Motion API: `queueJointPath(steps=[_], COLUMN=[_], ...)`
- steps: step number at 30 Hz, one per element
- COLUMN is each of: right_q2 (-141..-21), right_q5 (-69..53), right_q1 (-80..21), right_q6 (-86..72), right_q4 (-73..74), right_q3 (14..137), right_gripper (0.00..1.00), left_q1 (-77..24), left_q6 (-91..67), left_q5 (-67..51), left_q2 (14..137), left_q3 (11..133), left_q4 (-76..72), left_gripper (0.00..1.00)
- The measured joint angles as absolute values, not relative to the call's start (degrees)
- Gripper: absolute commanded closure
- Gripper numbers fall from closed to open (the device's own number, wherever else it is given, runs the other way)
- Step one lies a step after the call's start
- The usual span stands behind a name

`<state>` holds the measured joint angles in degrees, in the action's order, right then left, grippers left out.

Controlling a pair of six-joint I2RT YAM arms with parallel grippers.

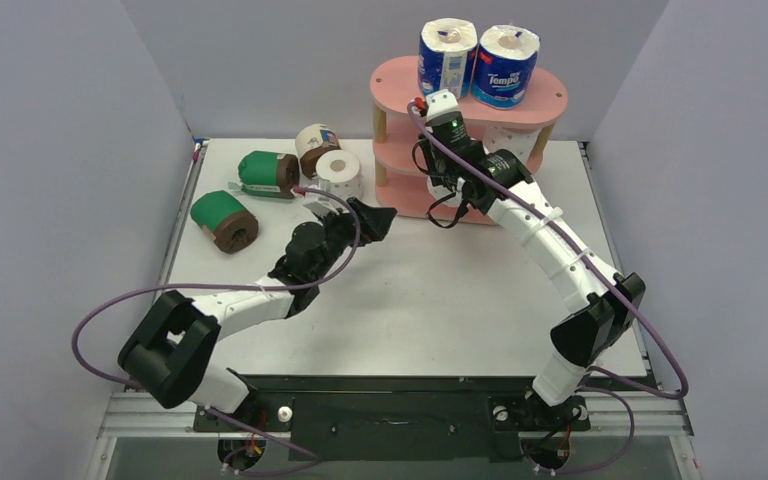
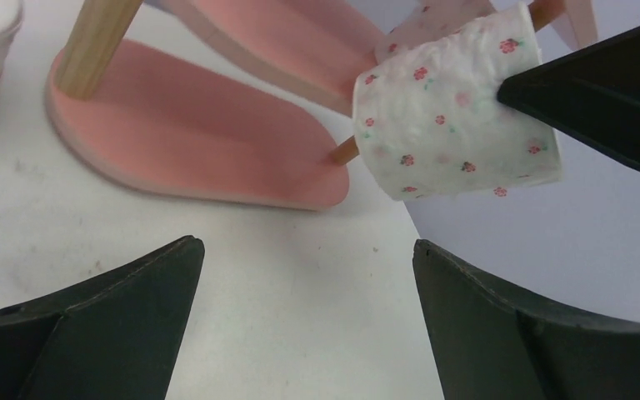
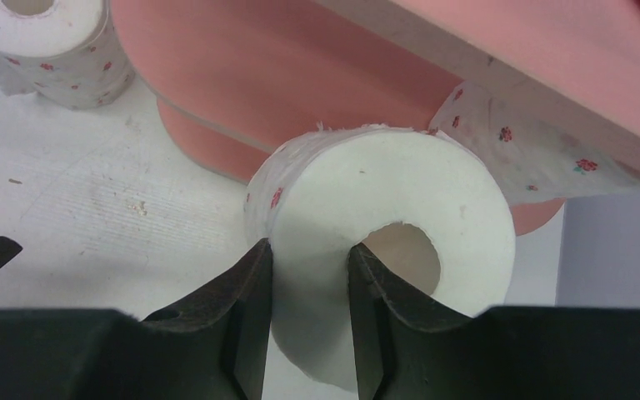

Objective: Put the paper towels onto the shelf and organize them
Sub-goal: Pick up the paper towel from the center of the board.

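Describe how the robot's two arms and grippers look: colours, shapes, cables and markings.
Both the left arm and the right arm have white link shells with black joints. A purple cable runs along each arm in loose loops. The left gripper and right gripper have matt black, wedge-shaped fingers. A green light glows by the right wrist.

A white, lightly scuffed counter (image 1: pixel 430 300) is boxed in by plain pale grey walls (image 1: pixel 60 120) along its left, far and right edges, under even light.
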<state>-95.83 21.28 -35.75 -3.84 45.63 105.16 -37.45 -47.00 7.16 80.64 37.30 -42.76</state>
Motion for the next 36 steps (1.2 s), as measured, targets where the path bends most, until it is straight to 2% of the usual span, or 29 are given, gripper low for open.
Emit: queueJointPath(steps=[14, 20, 36], right_q2=[-100.33, -101.89, -104.31], right_q5=[21.76, 22.09, 22.33], right_q1=[-35.2, -34.44, -33.74], right_q6=[-3.66, -3.68, -4.16], right_q4=[46.33, 46.76, 46.78], right_q3=[112.57, 113.49, 117.19], right_gripper=[0.84, 0.84, 0.84], left_q1=[-37.01, -37.04, -40.42], left_q6=[-29.95, -24.88, -17.15], left_q5=[-0.86, -1.17, -2.35], left_q2=[100.88, 105.65, 111.2], left_q3=[49.01, 55.11, 62.06], left_q4=[-64.51, -66.11, -66.59], left_gripper=[0.03, 0.03, 0.03])
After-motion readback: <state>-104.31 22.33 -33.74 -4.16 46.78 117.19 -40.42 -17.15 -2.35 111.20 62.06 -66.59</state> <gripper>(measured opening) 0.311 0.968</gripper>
